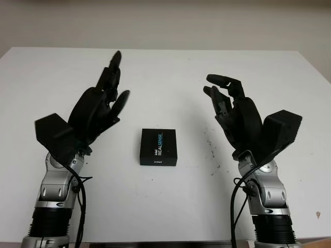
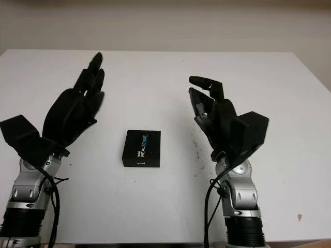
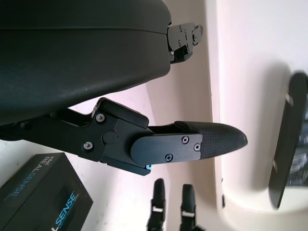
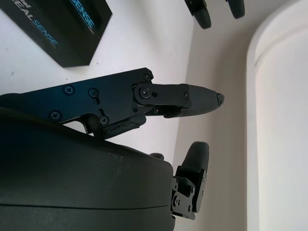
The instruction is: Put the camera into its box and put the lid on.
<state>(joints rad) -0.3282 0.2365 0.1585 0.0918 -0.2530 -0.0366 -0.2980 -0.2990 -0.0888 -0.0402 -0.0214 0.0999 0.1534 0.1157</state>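
A black box (image 1: 158, 147) printed "Intel RealSense" lies shut, lid on, at the middle of the white table (image 1: 165, 67). It also appears in the left wrist view (image 3: 41, 197) and the right wrist view (image 4: 62, 26). My left hand (image 1: 106, 101) is raised above the table to the left of the box, open and holding nothing. My right hand (image 1: 227, 101) is raised to the right of the box, open and holding nothing. Neither hand touches the box.
Small dark specks (image 1: 211, 144) mark the table just right of the box. A pale wall (image 1: 165, 23) rises behind the table's far edge. The table's right edge (image 1: 315, 67) slants well to the right of my right arm.
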